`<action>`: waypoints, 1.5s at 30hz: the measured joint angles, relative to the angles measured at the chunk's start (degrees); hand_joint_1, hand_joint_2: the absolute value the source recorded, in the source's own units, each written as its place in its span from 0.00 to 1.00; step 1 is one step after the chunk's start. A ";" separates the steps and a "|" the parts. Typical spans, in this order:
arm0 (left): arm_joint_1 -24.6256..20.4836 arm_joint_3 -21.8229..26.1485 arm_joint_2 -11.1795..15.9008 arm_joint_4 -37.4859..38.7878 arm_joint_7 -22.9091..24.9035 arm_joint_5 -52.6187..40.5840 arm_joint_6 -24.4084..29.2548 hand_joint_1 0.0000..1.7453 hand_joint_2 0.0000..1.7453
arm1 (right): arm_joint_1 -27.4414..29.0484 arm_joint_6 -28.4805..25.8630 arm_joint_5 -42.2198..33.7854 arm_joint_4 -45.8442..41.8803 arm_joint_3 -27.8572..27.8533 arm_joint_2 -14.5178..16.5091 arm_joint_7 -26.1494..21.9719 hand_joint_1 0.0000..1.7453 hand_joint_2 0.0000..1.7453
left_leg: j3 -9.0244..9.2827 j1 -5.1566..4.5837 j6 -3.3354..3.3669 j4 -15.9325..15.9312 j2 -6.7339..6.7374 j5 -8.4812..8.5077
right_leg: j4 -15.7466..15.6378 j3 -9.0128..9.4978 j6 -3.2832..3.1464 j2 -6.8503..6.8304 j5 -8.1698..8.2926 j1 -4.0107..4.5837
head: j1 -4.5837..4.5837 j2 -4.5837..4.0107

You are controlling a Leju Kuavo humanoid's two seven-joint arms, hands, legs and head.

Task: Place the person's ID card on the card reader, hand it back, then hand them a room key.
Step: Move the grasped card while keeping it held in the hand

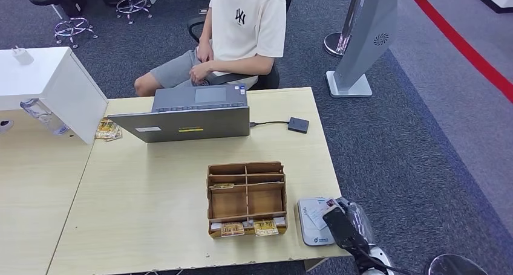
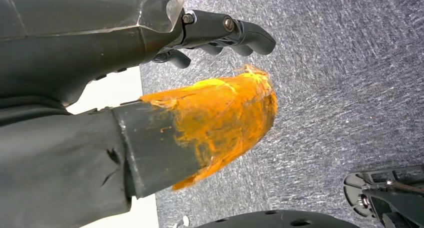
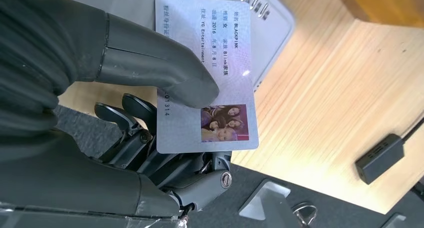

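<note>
Right hand [image 3: 150, 123] clamped on ID card [image 3: 207, 72]: thick grey thumb pressed on the printed face, darker fingers [image 3: 130, 120] under the card's back. Card held flat above card reader [image 3: 272, 25], overlapping the reader's far right part; contact between card and reader cannot be told. Card face up, text rows and a small colour photo at one end.

From the head view, card reader [image 1: 308, 226] a pale grey slab at the table's [image 1: 151, 202] near right corner, just right of the cardboard organizer [image 1: 246, 196]. Right hand [image 1: 345, 226] over the reader's right part, ID card [image 1: 319, 214] lying over the reader's top.

Cardboard organizer divided into compartments; a thin card in an upper left slot, gold-printed room keys [image 1: 248, 228] in the front row nearest the robot. Farther from the reader, past the organizer, an open grey laptop [image 1: 190, 115] with its lid back toward the robot. Small black box [image 1: 298, 124] right of the laptop, cabled to it, well apart from the reader.

Person [image 1: 242, 33] in pale T-shirt and grey shorts seated beyond the laptop, hands in lap. White partition box [image 1: 54, 87] at the table's far left.

Left hand [image 2: 220, 35] hanging over grey carpet, fingers loosely curled, holding nothing; thumb tip wrapped in orange tape [image 2: 220, 118].
</note>
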 joint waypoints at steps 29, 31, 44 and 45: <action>0.06 2.48 -0.96 0.00 0.22 -0.16 0.26 0.00 0.00 | -3.87 -7.51 8.90 5.42 2.46 -1.22 2.75 1.00 1.00 | 0.20 0.00 0.00 0.00 0.05 0.00 | 0.00 0.19 0.00 0.02 0.01 0.00 | 0.00 0.00; 0.07 2.60 -1.06 0.00 0.05 -0.29 0.33 0.00 0.00 | -3.68 -10.23 8.24 4.58 2.45 -0.98 1.11 1.00 1.00 | 0.20 0.00 0.00 0.00 0.04 0.00 | 0.00 0.18 0.00 0.01 0.01 0.00 | 0.00 0.00; 0.00 2.87 -1.67 0.00 0.20 -3.44 0.19 0.00 0.00 | 0.18 -22.68 8.75 -14.18 -3.79 6.68 -12.24 1.00 1.00 | 0.09 0.01 -0.04 -0.01 0.03 -0.03 | 0.00 0.04 -0.02 0.02 -0.01 0.01 | -0.01 0.00; -0.03 2.87 -1.69 0.00 0.34 -3.64 0.17 0.00 0.00 | 0.24 -22.69 9.12 -15.44 -4.66 7.69 -13.41 1.00 1.00 | 0.09 0.01 -0.04 -0.01 0.04 -0.02 | 0.00 0.04 -0.02 0.02 -0.01 0.01 | -0.01 0.00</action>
